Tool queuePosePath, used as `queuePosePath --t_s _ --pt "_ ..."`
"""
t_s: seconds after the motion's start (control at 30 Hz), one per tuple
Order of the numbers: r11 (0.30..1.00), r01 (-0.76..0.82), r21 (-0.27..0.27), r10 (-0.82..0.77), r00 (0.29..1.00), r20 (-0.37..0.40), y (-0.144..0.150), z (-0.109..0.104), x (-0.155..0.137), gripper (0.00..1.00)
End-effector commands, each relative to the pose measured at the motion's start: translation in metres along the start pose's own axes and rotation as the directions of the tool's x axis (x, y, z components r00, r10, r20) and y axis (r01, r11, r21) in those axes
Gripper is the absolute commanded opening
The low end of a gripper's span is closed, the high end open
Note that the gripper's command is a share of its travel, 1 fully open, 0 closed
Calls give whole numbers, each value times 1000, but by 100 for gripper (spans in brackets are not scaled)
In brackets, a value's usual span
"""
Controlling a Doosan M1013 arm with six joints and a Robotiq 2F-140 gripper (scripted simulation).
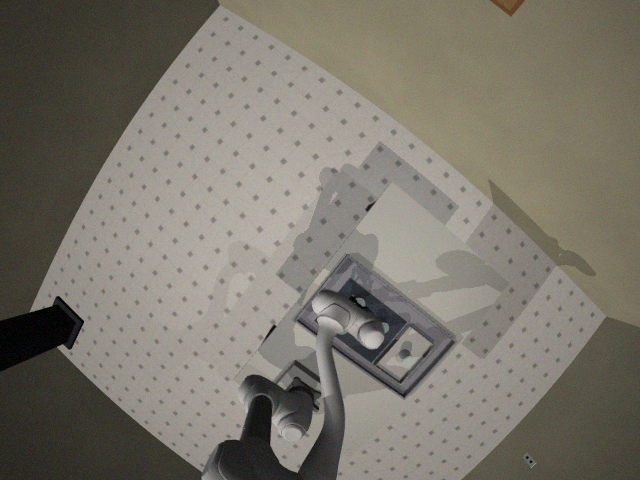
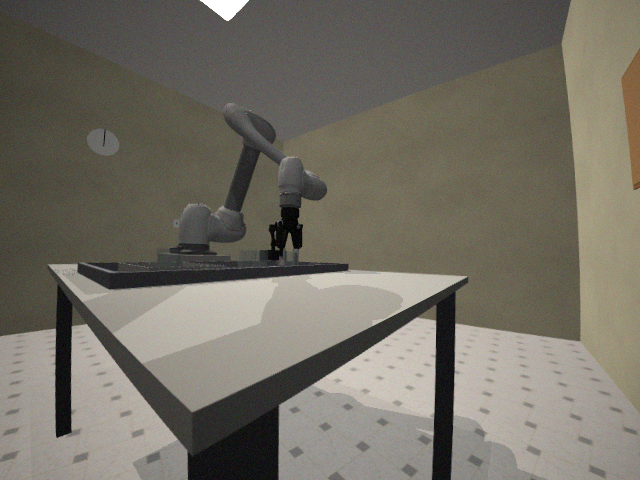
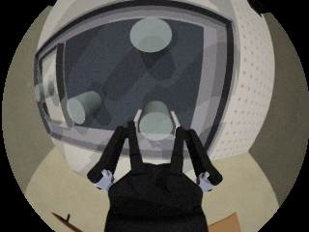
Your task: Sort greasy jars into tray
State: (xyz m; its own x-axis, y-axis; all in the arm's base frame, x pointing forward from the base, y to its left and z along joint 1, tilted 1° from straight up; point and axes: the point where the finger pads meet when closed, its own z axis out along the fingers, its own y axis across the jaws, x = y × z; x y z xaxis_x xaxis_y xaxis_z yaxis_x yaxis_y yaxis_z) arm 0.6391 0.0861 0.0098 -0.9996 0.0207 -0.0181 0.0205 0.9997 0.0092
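Note:
In the wrist view the dark drying mat (image 3: pixel 135 72) holds three pale glass jars standing mouth down. One jar (image 3: pixel 151 34) is at the far side, one (image 3: pixel 84 108) is at the left, and one (image 3: pixel 154 123) is at the near edge. My gripper (image 3: pixel 155 115) is lowered over the near jar with a finger on each side, partly open, close to its walls. A fourth jar (image 3: pixel 44 91) stands in the tray left of the mat. From above, the arm hides most of the mat; the tray (image 1: pixel 398 358) shows a jar (image 1: pixel 405 353).
A raised dark frame (image 2: pixel 206 271) surrounds mat and tray on the steel table (image 2: pixel 268 320). The robot base (image 2: pixel 199 232) stands behind it. The mat's rim (image 3: pixel 212 77) lies just right of the gripper.

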Motion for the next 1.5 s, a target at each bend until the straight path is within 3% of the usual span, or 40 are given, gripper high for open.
queuePosePath --t_s 0.0,1.47 --pt "1000 0 0 0 1000 0 0 0 0 46" --pt "1000 0 0 0 1000 0 0 0 0 37"
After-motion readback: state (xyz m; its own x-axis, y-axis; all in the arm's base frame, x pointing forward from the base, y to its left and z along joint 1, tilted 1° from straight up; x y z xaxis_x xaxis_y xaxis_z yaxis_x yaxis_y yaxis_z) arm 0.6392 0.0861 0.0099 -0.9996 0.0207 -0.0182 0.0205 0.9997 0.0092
